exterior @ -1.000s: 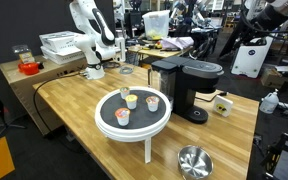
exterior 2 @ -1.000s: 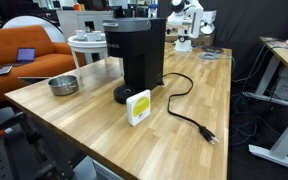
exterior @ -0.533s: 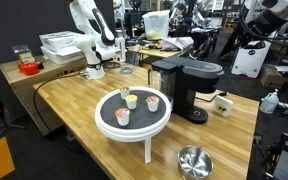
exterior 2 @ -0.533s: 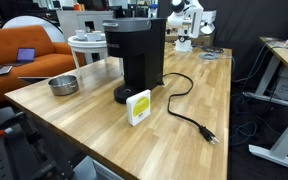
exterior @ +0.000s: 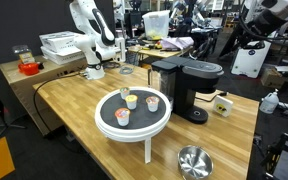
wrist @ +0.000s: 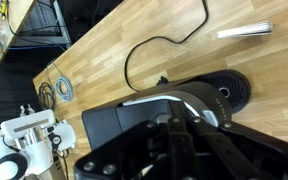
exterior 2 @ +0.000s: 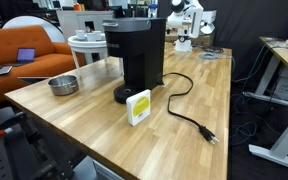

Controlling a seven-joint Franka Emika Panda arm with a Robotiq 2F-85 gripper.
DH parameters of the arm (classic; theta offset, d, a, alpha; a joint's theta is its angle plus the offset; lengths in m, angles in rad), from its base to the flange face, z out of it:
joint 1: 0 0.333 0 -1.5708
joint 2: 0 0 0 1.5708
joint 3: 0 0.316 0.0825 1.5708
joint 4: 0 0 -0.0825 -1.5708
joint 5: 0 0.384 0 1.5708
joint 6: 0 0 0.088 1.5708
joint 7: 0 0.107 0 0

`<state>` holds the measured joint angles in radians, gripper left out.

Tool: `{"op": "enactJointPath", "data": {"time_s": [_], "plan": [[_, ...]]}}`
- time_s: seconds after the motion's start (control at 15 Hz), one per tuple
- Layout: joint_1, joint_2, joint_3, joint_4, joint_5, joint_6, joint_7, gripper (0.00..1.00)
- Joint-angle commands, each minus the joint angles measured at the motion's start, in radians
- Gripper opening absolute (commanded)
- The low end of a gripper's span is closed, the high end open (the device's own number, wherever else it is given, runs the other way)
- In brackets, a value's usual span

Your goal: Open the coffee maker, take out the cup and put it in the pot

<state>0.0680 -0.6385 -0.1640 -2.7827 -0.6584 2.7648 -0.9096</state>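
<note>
The black coffee maker (exterior: pixel 189 88) stands on the wooden table with its rounded top shut; it shows in both exterior views (exterior 2: pixel 136 60). The wrist view looks down on it, with its round base (wrist: pixel 229 95) at the right. The cup is hidden. The steel pot (exterior: pixel 194 161) sits empty near the table's front edge and also shows by the couch side (exterior 2: pixel 63 85). My gripper (wrist: pixel 174 135) shows in the wrist view, as dark linkages above the coffee maker's top. It blends with the black machine, but its jaws are shut.
A white pedestal tray (exterior: pixel 99 118) holds four small cups (exterior: pixel 134 103) beside the coffee maker. A white-and-yellow card (exterior 2: pixel 137 107) stands by the base. The power cord (exterior 2: pixel 189 115) trails across the table. A white robot arm (exterior: pixel 89 40) stands at the far end.
</note>
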Motion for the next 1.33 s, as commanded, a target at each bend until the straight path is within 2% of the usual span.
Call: {"op": "enactJointPath", "data": {"time_s": [0.0, 0.13, 0.4, 0.73, 1.0, 1.27], "plan": [[-0.012, -0.005, 0.029, 0.000, 0.000, 0.011, -0.037, 0.00], [0.017, -0.008, 0.021, 0.001, -0.028, 0.003, -0.016, 0.00], [0.008, -0.023, 0.038, 0.001, -0.085, -0.015, 0.044, 0.00], [0.034, -0.059, 0.018, 0.001, -0.119, -0.053, 0.154, 0.00], [0.123, -0.073, -0.033, 0.001, -0.076, -0.087, 0.191, 0.00], [0.207, -0.084, -0.082, 0.001, -0.080, -0.216, 0.185, 0.00]]}}
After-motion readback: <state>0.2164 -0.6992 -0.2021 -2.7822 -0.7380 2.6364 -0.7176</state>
